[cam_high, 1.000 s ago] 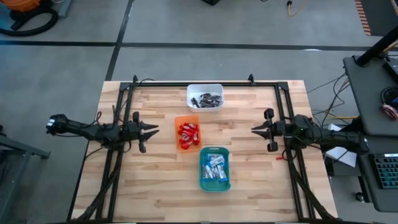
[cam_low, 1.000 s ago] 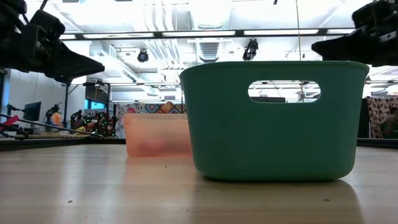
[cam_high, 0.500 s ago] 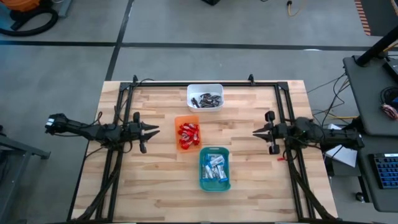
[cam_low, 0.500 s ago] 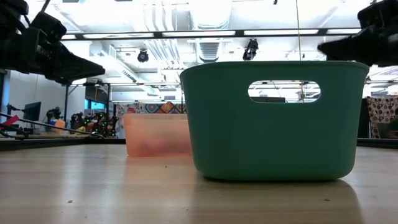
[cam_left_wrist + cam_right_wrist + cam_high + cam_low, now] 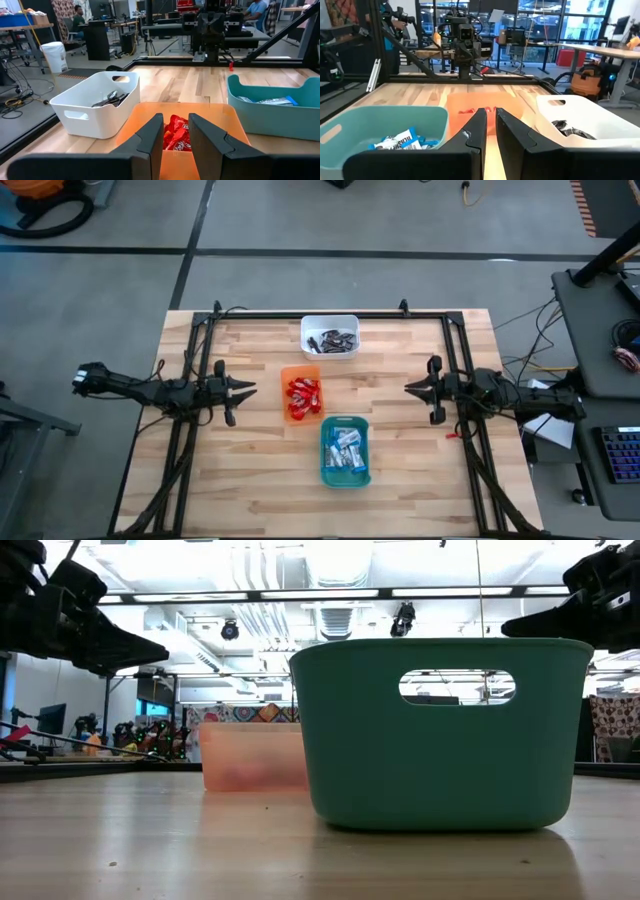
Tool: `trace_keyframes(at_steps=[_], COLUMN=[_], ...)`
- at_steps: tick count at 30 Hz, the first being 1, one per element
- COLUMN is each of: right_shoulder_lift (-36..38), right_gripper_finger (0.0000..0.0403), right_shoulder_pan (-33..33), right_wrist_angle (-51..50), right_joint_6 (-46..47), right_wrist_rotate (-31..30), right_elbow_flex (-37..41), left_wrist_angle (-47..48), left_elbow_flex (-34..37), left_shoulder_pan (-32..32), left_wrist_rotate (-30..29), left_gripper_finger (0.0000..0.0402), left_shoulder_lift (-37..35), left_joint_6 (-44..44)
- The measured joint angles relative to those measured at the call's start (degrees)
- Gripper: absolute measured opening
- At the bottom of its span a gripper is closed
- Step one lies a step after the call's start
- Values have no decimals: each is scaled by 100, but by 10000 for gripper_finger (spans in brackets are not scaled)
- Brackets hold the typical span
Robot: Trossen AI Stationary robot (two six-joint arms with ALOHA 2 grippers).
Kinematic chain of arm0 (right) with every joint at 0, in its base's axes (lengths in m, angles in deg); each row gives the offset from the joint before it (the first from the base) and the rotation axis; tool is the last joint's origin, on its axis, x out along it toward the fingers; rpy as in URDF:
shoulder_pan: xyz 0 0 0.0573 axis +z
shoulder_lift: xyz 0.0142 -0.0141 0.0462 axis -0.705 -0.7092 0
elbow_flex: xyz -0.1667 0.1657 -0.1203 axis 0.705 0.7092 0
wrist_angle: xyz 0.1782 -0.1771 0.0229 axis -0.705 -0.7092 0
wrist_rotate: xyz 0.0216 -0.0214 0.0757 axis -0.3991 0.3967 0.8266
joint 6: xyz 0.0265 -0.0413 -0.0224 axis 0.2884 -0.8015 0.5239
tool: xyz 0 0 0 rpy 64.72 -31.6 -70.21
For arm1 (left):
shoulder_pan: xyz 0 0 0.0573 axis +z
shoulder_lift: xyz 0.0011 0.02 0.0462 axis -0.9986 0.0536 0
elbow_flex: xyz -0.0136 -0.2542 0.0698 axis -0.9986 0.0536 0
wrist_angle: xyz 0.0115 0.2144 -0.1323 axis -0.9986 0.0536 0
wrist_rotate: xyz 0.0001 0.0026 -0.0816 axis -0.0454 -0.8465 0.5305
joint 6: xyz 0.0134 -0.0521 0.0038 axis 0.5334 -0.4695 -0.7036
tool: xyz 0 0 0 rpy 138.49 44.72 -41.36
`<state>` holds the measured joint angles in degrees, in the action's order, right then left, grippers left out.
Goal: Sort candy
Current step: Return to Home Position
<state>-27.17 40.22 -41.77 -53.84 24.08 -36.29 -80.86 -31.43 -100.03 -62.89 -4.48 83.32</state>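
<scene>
The candy lies sorted in three trays down the table's middle. Dark and silver pieces (image 5: 332, 340) fill the white tray (image 5: 305, 330) at the far side. Red pieces (image 5: 303, 395) lie in the orange tray (image 5: 287, 375). Blue-and-white pieces (image 5: 346, 452) lie in the teal tray (image 5: 326, 470), nearest the front. My left gripper (image 5: 250, 389) hangs level at the table's left, pointing at the orange tray, open and empty (image 5: 175, 117). My right gripper (image 5: 408, 388) hangs level at the table's right, pointing back at the trays, shut with nothing between its fingers (image 5: 491, 112).
A black metal frame (image 5: 330, 314) runs along the table's far edge and down both sides under the arms. Bare wood (image 5: 250, 480) lies between each gripper and the trays and along the near edge. In the low view the teal tray (image 5: 440, 730) fills the foreground.
My right gripper has swung and rolled a little at the wrist while staying at the table's right side; the gap between its fingers is unchanged. The trays and the candy have not moved.
</scene>
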Motion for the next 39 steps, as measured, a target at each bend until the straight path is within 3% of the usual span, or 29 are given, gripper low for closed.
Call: trace_keyframes(at_steps=[39], right_shoulder_lift=[-83], right_gripper_finger=[34], right_shoulder_pan=[-3], right_wrist_angle=[87], right_joint_6=[-142], right_wrist_rotate=[27], right_elbow_flex=[-87], left_wrist_angle=[-2], left_elbow_flex=[0], left_shoulder_pan=[0], left_wrist_rotate=[0], left_gripper_finger=[75], left_shoulder_lift=[0], left_joint_6=[0])
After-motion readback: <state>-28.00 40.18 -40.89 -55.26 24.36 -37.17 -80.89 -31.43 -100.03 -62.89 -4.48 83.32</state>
